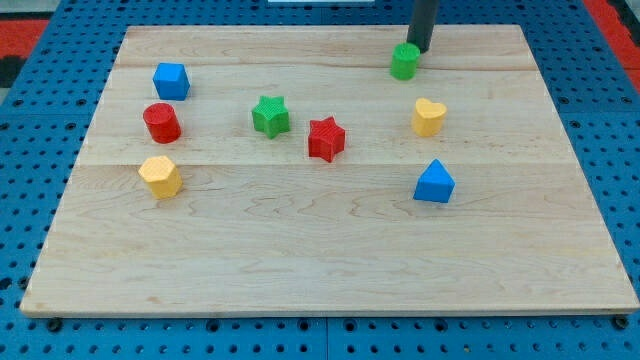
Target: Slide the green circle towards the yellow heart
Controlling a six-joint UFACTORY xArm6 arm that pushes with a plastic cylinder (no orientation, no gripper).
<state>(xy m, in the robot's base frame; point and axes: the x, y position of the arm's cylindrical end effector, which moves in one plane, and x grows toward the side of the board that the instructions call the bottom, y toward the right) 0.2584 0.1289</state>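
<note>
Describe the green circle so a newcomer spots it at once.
Start at the wooden board and go to its top edge, right of centre. There my tip meets the green circle, directly above the yellow heart. It is round; the green star is not.

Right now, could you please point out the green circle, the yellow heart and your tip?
green circle (404, 62), camera view, on its front side.
yellow heart (428, 117), camera view, on its top face.
my tip (416, 49), camera view, the rod's very end, against the circle's upper right.

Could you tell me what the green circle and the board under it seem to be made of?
The green circle looks like matte plastic, possibly 3D-printed: uniform colour, faint sheen. The board appears to be pale, smooth-finished wood, with visible grain and plank seams. My tip sits at the circle's upper right.
</note>
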